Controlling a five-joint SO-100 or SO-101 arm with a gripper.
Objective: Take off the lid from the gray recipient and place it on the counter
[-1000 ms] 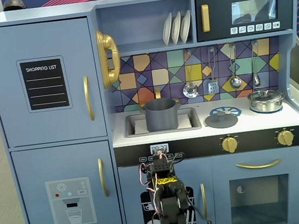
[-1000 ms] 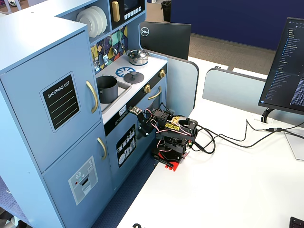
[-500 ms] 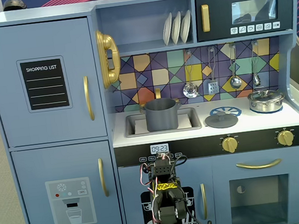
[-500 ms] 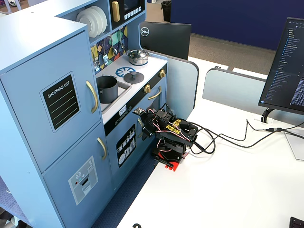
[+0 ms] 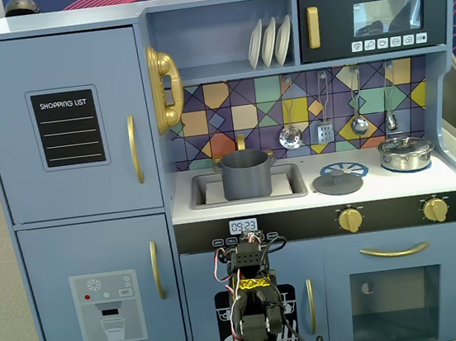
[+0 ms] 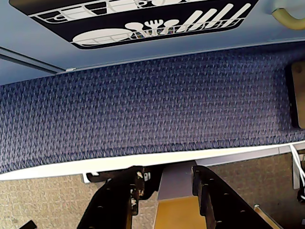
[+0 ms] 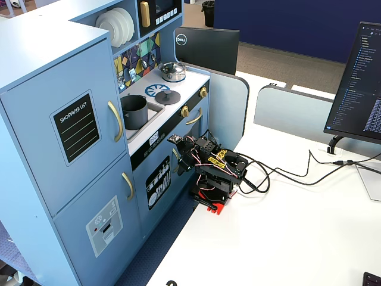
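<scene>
The dark-gray pot [image 5: 247, 175] stands uncovered in the recessed sink [image 5: 206, 191] of the white counter [image 5: 396, 185]; it also shows in the other fixed view [image 7: 134, 111]. The flat dark-gray lid [image 5: 337, 181] with its small knob lies on the counter beside the sink, partly over the blue-and-white burner [image 5: 349, 168], and shows again in the other fixed view [image 7: 170, 99]. My gripper [image 6: 167, 172] is low in front of the cabinet, far below the counter. Its jaws stand apart and hold nothing. It points down over the table edge [image 7: 180, 161].
A shiny silver pot [image 5: 406, 153] with its own lid stands at the counter's right end. The arm is folded on a white table [image 7: 286, 232], with cables trailing to the right. Blue carpet [image 6: 143, 109] lies below the gripper. A monitor [image 7: 360, 77] stands at the right.
</scene>
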